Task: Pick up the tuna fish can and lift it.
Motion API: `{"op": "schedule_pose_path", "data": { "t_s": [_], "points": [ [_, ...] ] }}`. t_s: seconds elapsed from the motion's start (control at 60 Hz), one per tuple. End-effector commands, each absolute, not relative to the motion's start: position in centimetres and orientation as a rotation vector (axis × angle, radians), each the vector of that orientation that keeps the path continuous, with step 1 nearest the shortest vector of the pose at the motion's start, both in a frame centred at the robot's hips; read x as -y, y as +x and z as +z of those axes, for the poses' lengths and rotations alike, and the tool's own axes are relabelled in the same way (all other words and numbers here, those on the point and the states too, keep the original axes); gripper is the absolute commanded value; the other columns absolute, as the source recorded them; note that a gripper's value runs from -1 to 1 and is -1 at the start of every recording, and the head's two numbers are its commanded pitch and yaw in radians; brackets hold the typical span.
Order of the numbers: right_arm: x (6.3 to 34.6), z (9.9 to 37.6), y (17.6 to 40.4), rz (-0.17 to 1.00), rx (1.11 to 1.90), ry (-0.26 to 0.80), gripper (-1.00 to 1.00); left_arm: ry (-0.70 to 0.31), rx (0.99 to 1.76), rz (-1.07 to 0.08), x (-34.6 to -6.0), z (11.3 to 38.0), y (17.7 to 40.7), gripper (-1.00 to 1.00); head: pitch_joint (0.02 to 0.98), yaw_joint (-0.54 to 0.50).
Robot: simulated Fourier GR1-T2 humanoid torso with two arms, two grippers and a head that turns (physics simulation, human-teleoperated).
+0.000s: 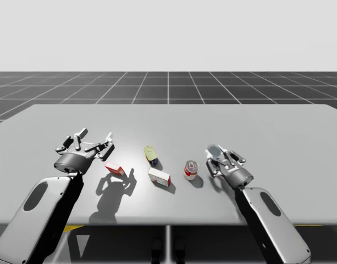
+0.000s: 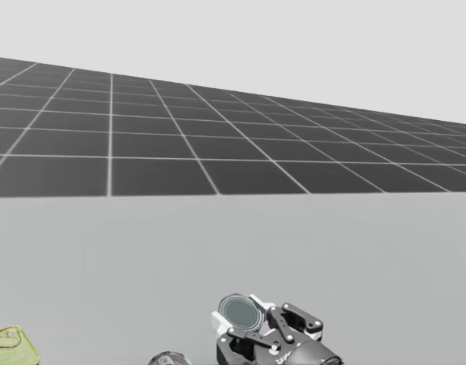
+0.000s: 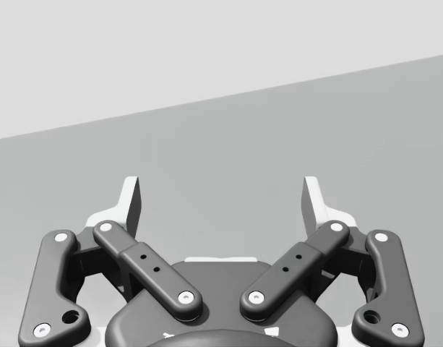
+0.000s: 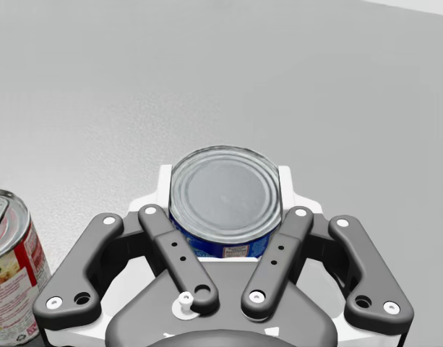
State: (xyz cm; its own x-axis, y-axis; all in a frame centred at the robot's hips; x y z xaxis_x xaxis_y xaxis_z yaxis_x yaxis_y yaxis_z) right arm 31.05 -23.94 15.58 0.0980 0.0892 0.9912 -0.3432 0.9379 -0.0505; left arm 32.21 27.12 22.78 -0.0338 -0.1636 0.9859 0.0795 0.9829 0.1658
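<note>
The tuna fish can (image 4: 222,199) is a low blue can with a plain silver lid. It sits between both fingers of my right gripper (image 4: 224,182), which is shut on it from two sides. In the high view the can (image 1: 214,149) is at the tip of my right gripper (image 1: 217,156), right of the table's middle, lid tilted upward. The head view shows the same can (image 2: 236,309) in that right gripper (image 2: 246,321). My left gripper (image 1: 94,138) hovers at the left, open, nothing between its fingers (image 3: 131,206).
A red-and-white upright can (image 1: 190,170) stands just left of my right gripper, also seen beside it (image 4: 8,267). A yellow-topped tin (image 1: 151,154), a white-and-red box (image 1: 159,176) and a small red box (image 1: 114,168) lie mid-table. The grey table (image 1: 278,126) stretches far behind.
</note>
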Motion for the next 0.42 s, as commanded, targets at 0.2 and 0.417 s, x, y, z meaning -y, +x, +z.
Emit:
{"op": "schedule_pose_path", "data": {
  "t_s": [0.2, 0.417],
  "points": [
    [25.4, 25.6, 33.0, 0.158, 1.715, 0.086, 1.0, 0.065, 1.595, -0.194, -27.1, 22.9, 32.2, -1.0, 0.416, -0.34],
    [25.2, 30.1, 32.1, 0.144, 1.831, 0.075, 1.0, 0.065, 1.597, -0.195, -27.0, 22.9, 32.2, -1.0, 0.409, -0.34]
  ]
}}
